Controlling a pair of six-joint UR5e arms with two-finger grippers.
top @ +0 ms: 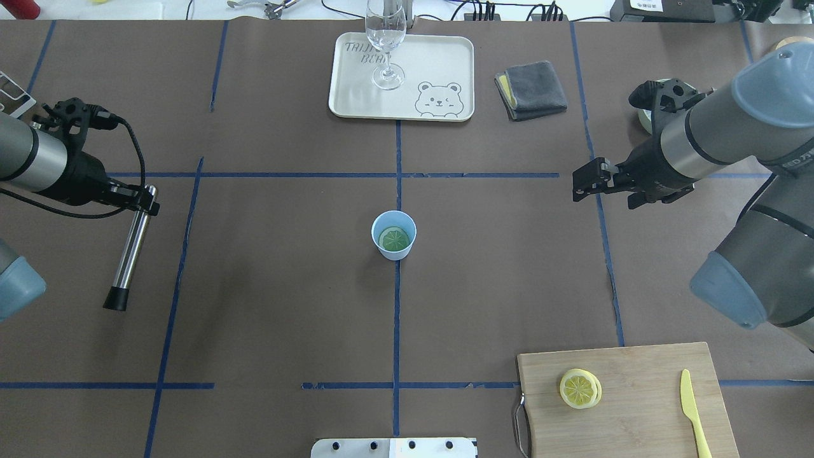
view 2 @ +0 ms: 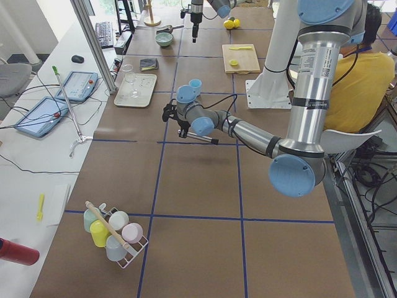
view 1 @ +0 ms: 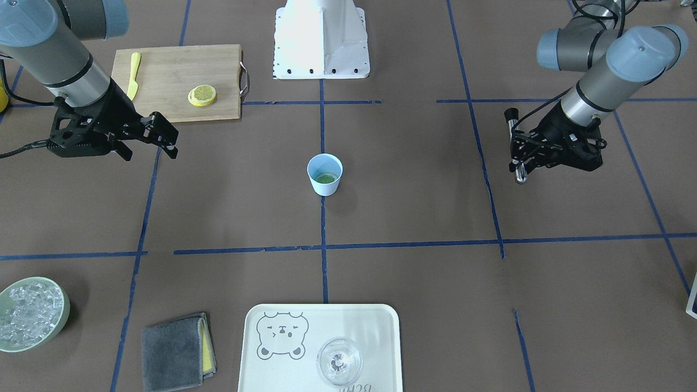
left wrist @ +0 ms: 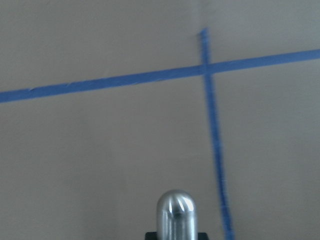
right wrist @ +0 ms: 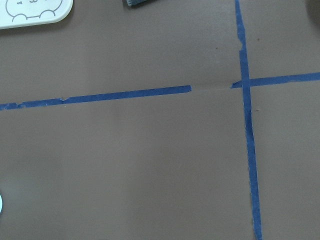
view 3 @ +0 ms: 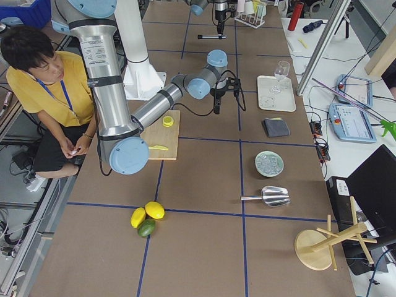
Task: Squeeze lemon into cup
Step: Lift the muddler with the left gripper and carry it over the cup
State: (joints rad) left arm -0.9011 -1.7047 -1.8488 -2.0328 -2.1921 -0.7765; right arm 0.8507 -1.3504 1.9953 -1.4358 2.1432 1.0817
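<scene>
Lying on board (top: 642, 372), lemon (top: 580, 388) well apart from right pincer (top: 579, 183).

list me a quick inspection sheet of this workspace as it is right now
surface: brown table cover with a blue tape grid; no spills seen
job's things: cup upright at centre, a round slice inside; lemon slice on the cutting board
clutter: yellow knife on the board; glass on the tray; grey cloth; bowl of ice
grippers: left gripper shut on a metal rod; right gripper empty, jaws look apart
cables: black cable looping at the left wrist
surroundings: seated person behind the robot; tablets on a side bench
</scene>
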